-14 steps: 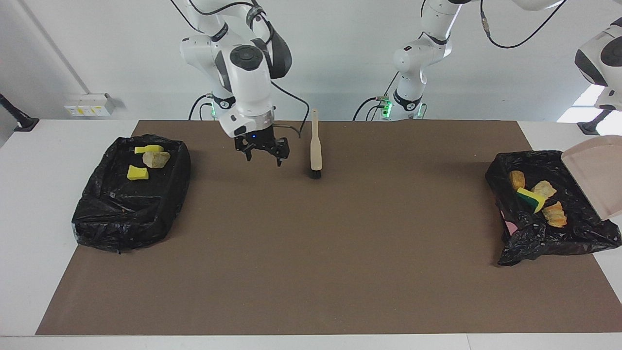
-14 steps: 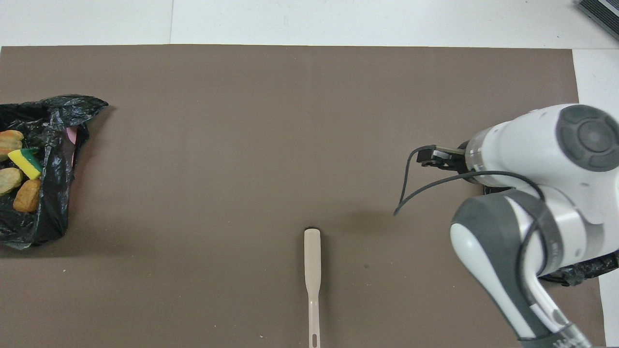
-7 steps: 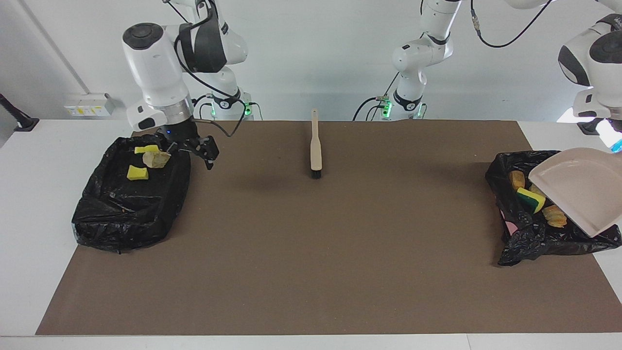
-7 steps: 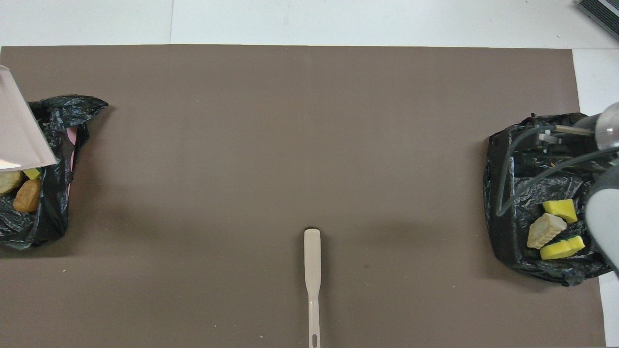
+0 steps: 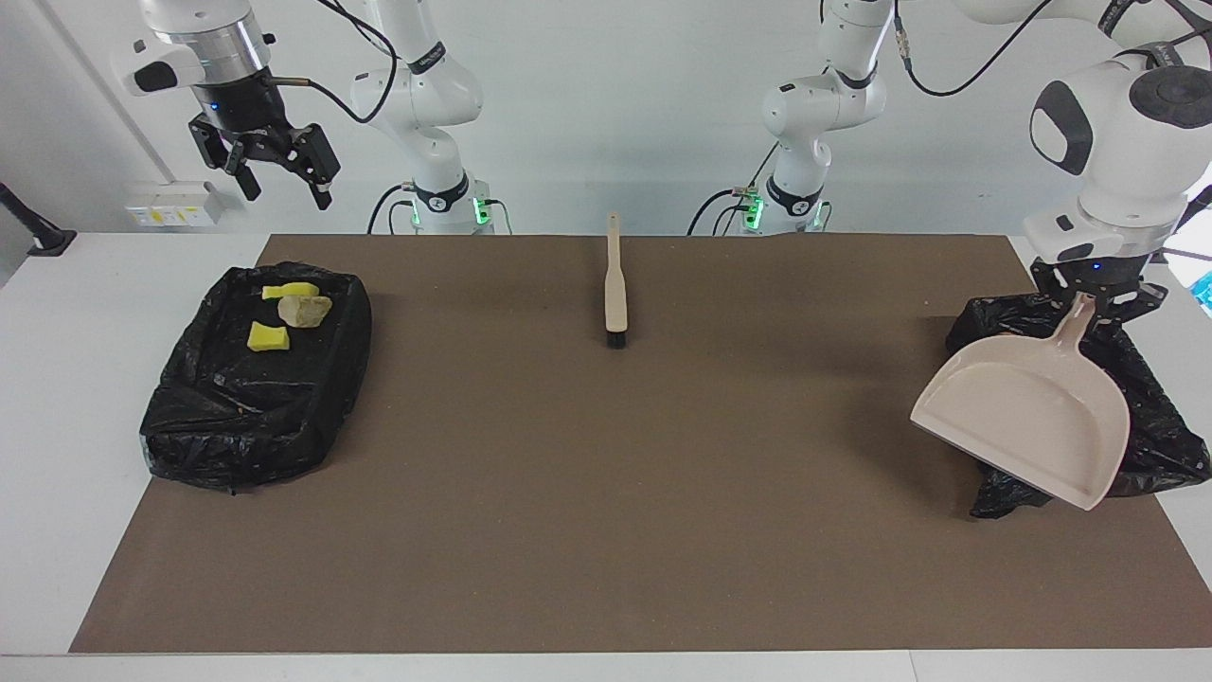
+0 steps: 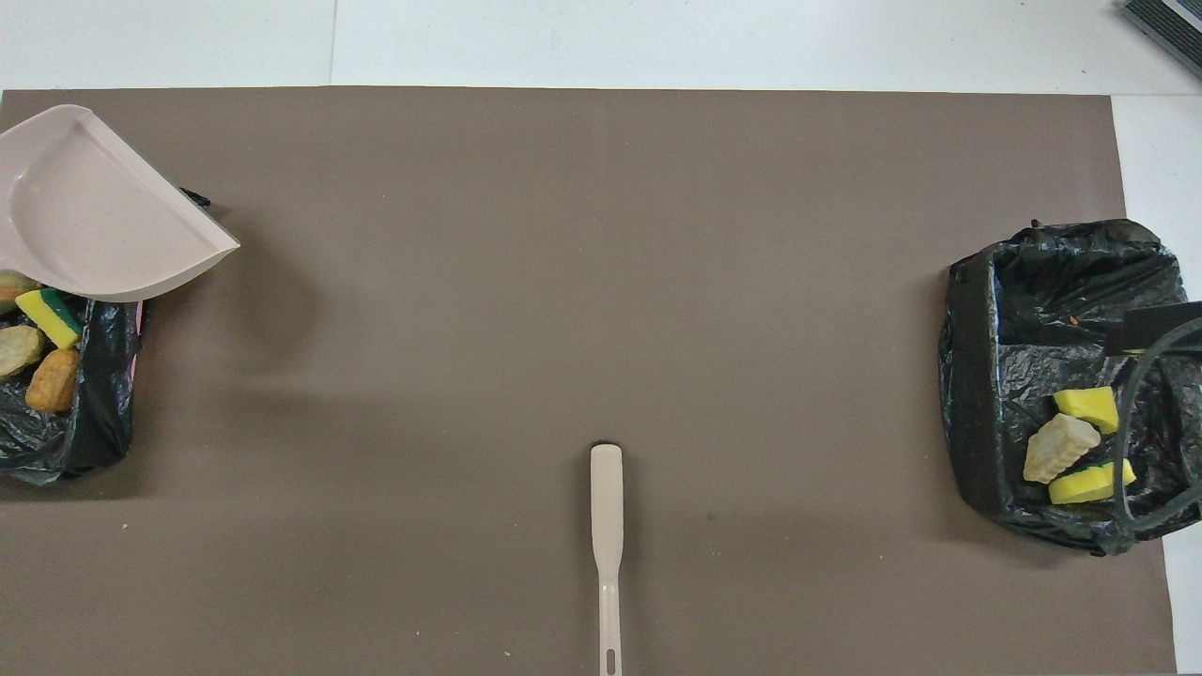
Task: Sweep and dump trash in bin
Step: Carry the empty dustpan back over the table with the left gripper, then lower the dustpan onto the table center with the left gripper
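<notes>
My left gripper (image 5: 1089, 287) is shut on the handle of the beige dustpan (image 5: 1027, 417), which hangs tilted over the black-lined bin (image 5: 1157, 417) at the left arm's end. From the facing view the pan hides that bin's trash. The overhead view shows the dustpan (image 6: 94, 221) above a green-backed sponge (image 6: 52, 317) and tan lumps (image 6: 53, 380) in that bin (image 6: 99, 422). The second bin (image 5: 265, 417), at the right arm's end, holds two yellow sponge pieces (image 5: 268, 336) and a beige lump (image 5: 305, 310). High above it my right gripper (image 5: 282, 185) hangs open and holds nothing.
A beige brush (image 5: 615, 284) lies on the brown mat (image 5: 606, 493) at the middle of the table, near the robots' edge, bristles pointing away from them. In the overhead view the brush (image 6: 607, 526) lies alone on the mat (image 6: 601, 282).
My right gripper has risen from over the mat beside the bin to high above it. The left arm has swung the dustpan toward the table's middle and tipped it, covering the trash in its bin.
</notes>
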Available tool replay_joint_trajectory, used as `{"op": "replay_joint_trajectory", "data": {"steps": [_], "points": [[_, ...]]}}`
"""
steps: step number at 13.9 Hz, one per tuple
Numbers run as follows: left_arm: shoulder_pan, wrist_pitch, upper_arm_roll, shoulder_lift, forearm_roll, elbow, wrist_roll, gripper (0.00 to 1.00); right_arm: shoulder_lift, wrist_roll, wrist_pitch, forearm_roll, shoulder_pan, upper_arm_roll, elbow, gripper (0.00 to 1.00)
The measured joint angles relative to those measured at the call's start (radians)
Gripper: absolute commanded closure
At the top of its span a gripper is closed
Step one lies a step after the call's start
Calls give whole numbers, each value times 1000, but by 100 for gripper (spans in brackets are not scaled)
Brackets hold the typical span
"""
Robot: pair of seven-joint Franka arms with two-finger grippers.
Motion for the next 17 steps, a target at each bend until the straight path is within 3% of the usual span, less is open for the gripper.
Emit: {"op": "replay_joint_trajectory", "data": {"steps": [8, 17], "points": [[-232, -61, -7, -16, -173, -12, -564, 100, -4, 0, -14, 0, -1, -5, 0, 0], [-491, -18, -8, -10, -223, -41, -760, 100, 0, 0, -29, 0, -2, -8, 3, 0]]}}
